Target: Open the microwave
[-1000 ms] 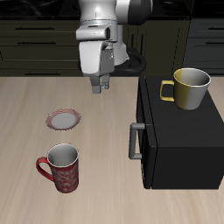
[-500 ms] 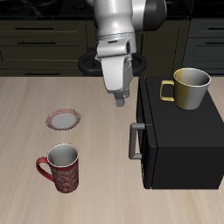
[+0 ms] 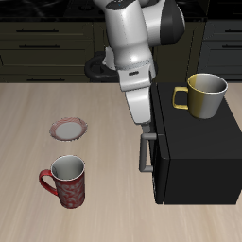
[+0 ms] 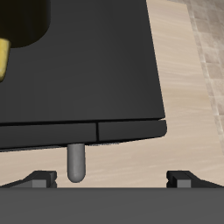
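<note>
Nearest us the microwave (image 3: 194,151) sits on the desk (image 3: 38,123), its upright bar handle (image 3: 146,153) just below our tool (image 3: 144,128), whose fingers (image 4: 37,179) spread wide, holding nothing, astride the handle's line

My gripper (image 3: 145,129) hovering just above the microwave (image 3: 203,151) handle (image 3: 146,153), mug (image 3: 205,95) sitting on top, second mug (image 3: 64,181) standing before the saucer (image 3: 69,128).
</note>
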Available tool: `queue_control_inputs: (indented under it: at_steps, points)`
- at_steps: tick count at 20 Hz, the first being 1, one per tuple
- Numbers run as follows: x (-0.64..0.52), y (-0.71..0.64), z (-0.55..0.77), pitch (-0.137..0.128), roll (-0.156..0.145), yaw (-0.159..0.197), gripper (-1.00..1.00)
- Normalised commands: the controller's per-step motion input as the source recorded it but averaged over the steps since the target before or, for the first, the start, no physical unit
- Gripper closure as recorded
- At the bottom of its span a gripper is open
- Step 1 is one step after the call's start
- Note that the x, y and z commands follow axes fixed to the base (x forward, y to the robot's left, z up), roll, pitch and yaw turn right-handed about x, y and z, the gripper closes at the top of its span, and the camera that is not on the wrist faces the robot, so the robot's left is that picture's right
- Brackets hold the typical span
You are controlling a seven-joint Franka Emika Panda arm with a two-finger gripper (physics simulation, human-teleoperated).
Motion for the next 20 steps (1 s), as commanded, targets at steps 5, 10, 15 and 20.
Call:
queue_control_inputs:
  at_steps: [5, 10, 15, 20]
  points:
    - [-0.32, 0.15, -0.46, 0.111, 0.039, 0.11, -1.0]
    - [-0.13, 0.04, -0.12, 0.023, -0.01, 0.019, -1.0]
    - [-0.07, -0.09, -0.07, 0.006, -0.003, -0.015, -1.0]
    - [0.09, -0.11, -0.04, -0.021, -0.002, -0.03, -1.0]
